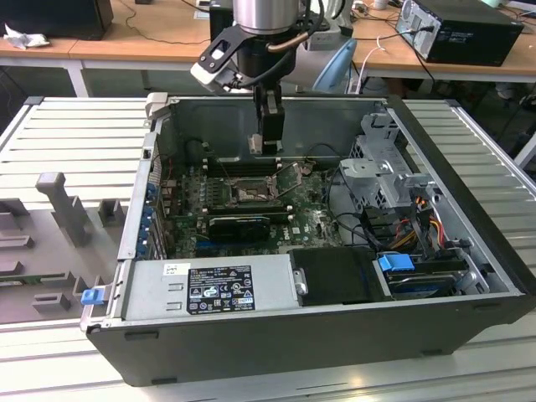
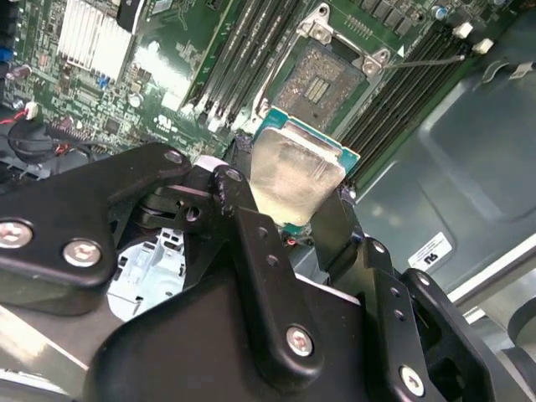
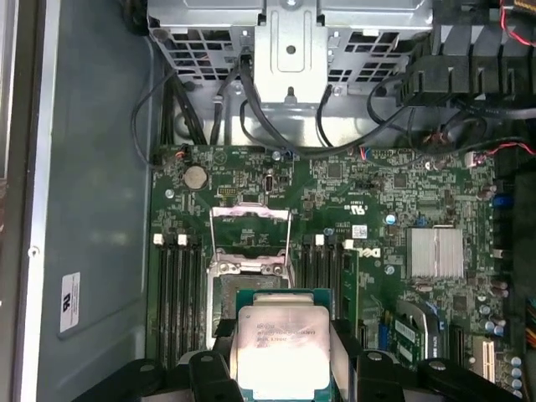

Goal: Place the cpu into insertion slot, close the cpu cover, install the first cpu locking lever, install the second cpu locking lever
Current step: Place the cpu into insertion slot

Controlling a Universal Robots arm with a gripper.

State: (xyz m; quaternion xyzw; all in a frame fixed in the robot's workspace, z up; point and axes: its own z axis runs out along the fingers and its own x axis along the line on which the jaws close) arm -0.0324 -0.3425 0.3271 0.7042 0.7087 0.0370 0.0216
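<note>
Exterior view: elevated, oblique, overlooking the open case (image 1: pixel 335 335). Both wrist views: close above the motherboard (image 3: pixel 377 180), sharing the insertion slot (image 2: pixel 322 79).

The cpu (image 3: pixel 280 342), silver-grey top with a thin green edge, hangs off the board, close above the insertion slot (image 2: pixel 321 77). The slot's empty, dark centre showing. The cpu cover (image 3: pixel 249 208), a thin silvery frame, is flipped open.
</note>
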